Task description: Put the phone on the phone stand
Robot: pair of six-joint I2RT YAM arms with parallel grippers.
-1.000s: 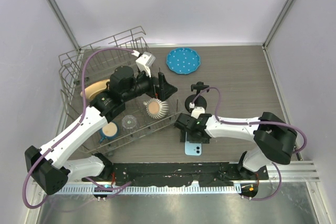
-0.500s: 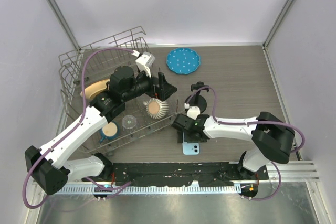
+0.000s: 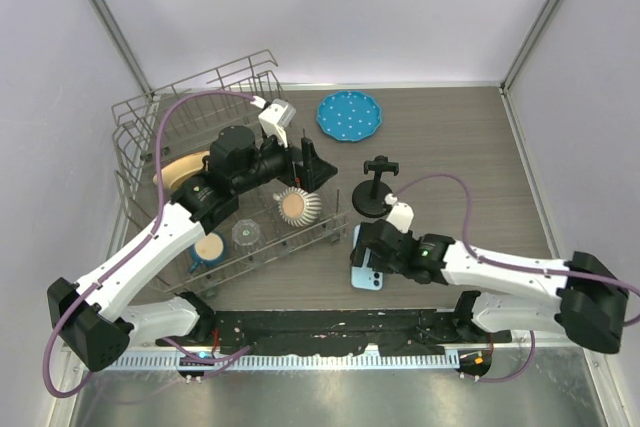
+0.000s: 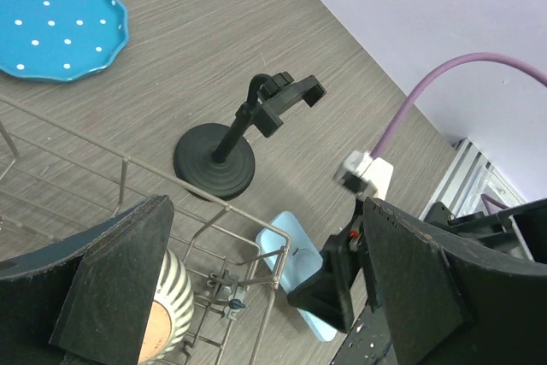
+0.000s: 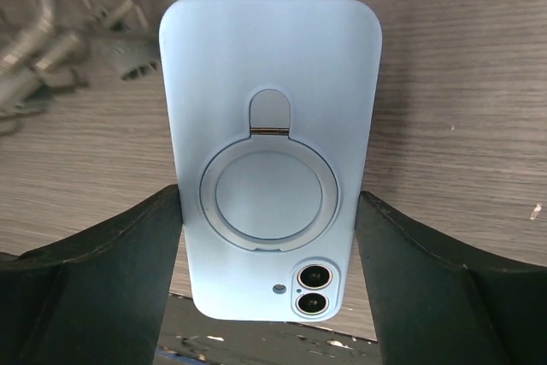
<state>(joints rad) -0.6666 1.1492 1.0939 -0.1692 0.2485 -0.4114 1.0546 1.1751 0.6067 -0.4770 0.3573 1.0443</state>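
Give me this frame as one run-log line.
phone: back-up, lifted off table | right gripper: holding phone | left gripper: open | phone stand: empty

Table of grey-brown wood grain, walled off at the back and both sides. Carries a wire dish rack over its far-left part, reaching toward the middle. Holds a round blue dotted plate flat near the back, just right of the rack. Bears the phone stand upright near the middle, disc base flat on the wood, close to the rack's near-right corner. Has the phone nearer the front edge, light blue back up, camera lenses toward the near side, held off the wood by the right gripper, apart from the stand's base.
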